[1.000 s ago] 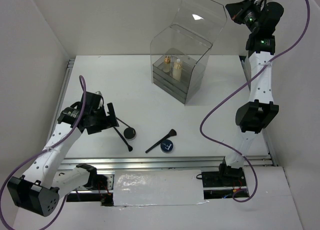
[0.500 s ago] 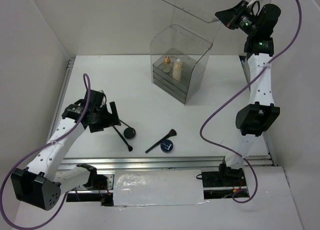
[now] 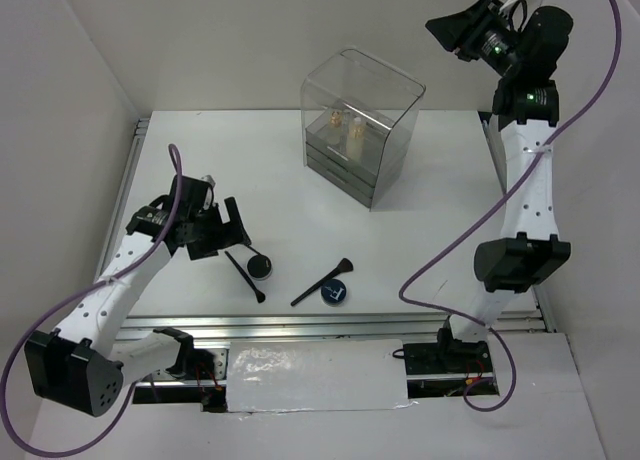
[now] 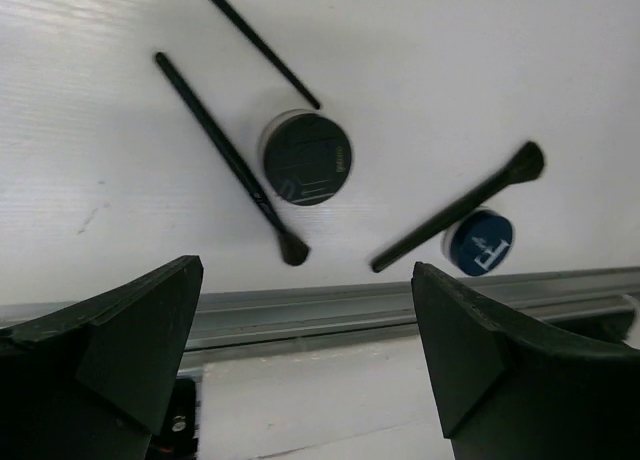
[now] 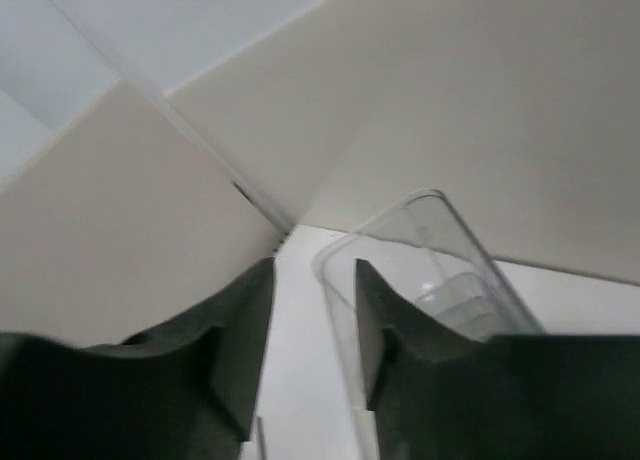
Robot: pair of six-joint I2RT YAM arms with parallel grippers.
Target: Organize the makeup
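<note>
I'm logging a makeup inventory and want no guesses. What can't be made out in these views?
1. Thin brush: cut off by the top edge in the left wrist view; partly behind the left gripper in the top view.
2. Two pale items inside the acrylic box: top view, too small and veiled by glare to identify.
3. Drawers: contents unreadable in the top view; the right wrist view is blurred and shows only the box's rim.

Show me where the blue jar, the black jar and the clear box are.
blue jar (image 3: 335,293): top external view, centre of its lid.
black jar (image 4: 306,158): left wrist view, centre of its lid.
clear box (image 3: 365,80): top external view, its top panel.
</note>
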